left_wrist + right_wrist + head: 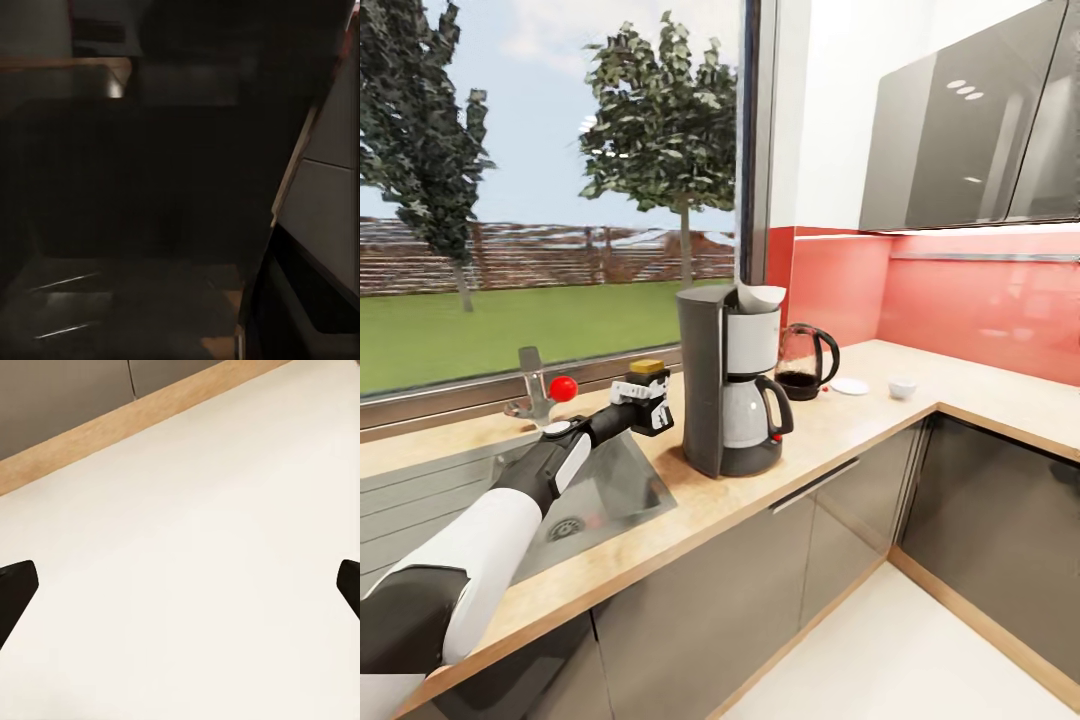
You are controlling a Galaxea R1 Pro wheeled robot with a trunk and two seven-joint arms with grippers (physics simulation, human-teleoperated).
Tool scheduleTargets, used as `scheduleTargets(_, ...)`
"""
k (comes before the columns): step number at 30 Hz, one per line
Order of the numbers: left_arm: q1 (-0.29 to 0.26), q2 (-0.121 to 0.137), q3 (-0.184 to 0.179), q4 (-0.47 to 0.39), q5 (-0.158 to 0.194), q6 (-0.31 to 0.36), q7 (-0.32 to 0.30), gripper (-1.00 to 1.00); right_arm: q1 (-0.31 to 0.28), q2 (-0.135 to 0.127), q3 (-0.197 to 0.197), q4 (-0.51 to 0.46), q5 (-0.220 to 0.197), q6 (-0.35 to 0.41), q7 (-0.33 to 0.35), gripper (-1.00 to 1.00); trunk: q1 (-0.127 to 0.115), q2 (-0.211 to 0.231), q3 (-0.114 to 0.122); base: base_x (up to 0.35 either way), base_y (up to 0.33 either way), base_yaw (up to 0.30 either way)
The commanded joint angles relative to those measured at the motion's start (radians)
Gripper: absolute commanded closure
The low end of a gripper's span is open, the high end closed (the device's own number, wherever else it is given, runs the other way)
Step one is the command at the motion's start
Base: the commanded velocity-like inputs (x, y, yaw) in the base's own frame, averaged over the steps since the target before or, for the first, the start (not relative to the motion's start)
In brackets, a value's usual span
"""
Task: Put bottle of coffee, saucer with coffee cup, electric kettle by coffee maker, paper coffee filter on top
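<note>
My left gripper (646,408) is shut on the bottle of coffee (647,368), a dark jar with a tan-yellow lid. It holds the jar upright just left of the coffee maker (728,395), over the sink's right end. A white paper coffee filter (759,295) sits on top of the coffee maker. Right of the machine stand the electric kettle (806,362), then the saucer (850,386), then the coffee cup (902,388), which rests on the kitchen countertop (840,420) apart from the saucer. My right gripper (180,592) is open above pale floor.
A steel sink (585,500) with a red-knobbed tap (550,392) lies under my left arm. A large window runs behind the counter, and grey wall cabinets (970,120) hang over its right-hand leg. The left wrist view is dark and blurred.
</note>
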Motion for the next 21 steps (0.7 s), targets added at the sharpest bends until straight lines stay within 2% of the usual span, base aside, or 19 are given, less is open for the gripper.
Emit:
scheduleTargets(1,-0.001,0.001,-0.006,-0.001,0.008,0.003,-0.001,1.0,-0.002,-0.001,0.007,-0.001,-0.011,-0.006,0.002,-1.0,0.0,-0.001,-0.001,0.0,0.0,-0.035)
scheduleTargets(9,-0.001,0.002,-0.006,-0.002,0.008,0.003,-0.001,1.0,-0.002,-0.001,0.007,-0.001,-0.011,-0.006,0.002,-1.0,0.0,-0.001,-0.001,0.083,0.0,-0.01)
scheduleTargets(21,-0.001,0.002,-0.006,-0.002,0.008,0.003,-0.001,1.0,-0.002,-0.001,0.007,-0.001,-0.011,-0.006,0.002,-1.0,0.0,-0.001,-0.001,0.011,0.0,0.0)
